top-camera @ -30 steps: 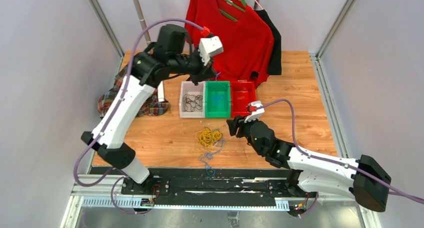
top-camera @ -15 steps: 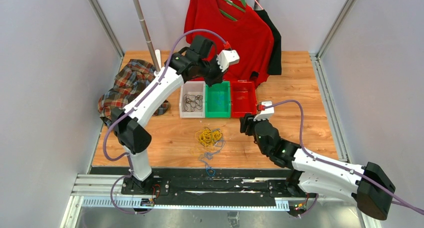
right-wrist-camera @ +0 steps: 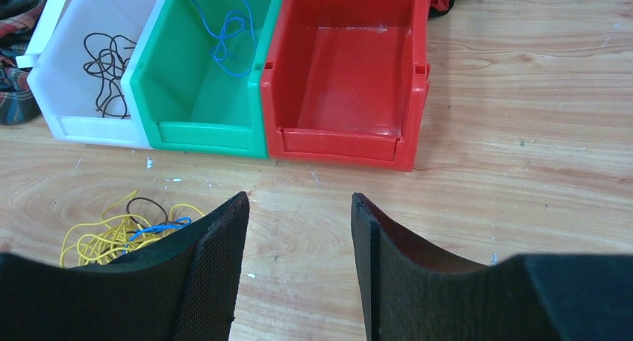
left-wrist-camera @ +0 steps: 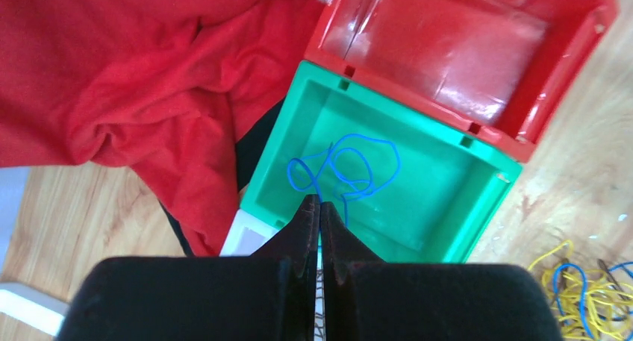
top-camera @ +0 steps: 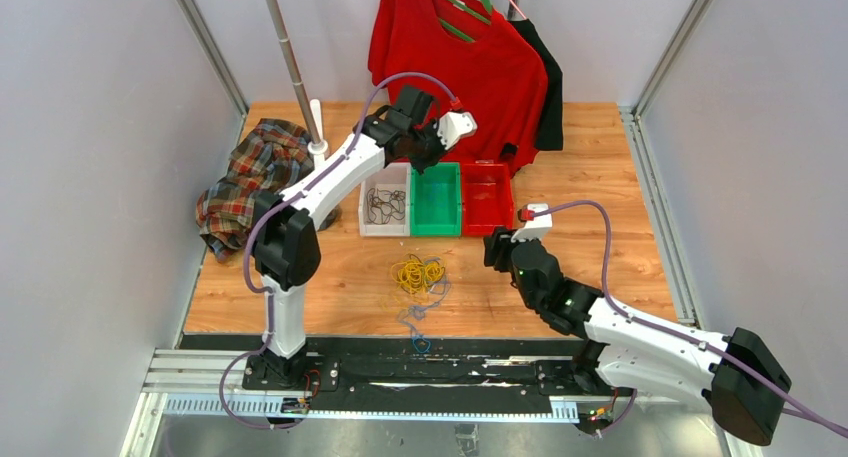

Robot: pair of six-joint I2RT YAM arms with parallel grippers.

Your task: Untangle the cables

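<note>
**Open right, cluttered back**

Bare planks of the wooden table [top-camera: 620, 177] fill the right of the top view. At centre a row of plastic containers, a white bin [top-camera: 384, 231], a green bin [top-camera: 436, 231] and a red bin [top-camera: 486, 227], walls off the far side. The hanging red shirt [top-camera: 470, 77] drops right behind them. The white left arm [top-camera: 340, 172] slants over the white bin. Upper left, an upright metal pole [top-camera: 291, 62] and crumpled plaid cloth [top-camera: 245, 172] crowd the corner. A loose tangle of yellow, blue and black cables [top-camera: 418, 273] lies lower centre, and a bare strip separates it from the bins.
</note>
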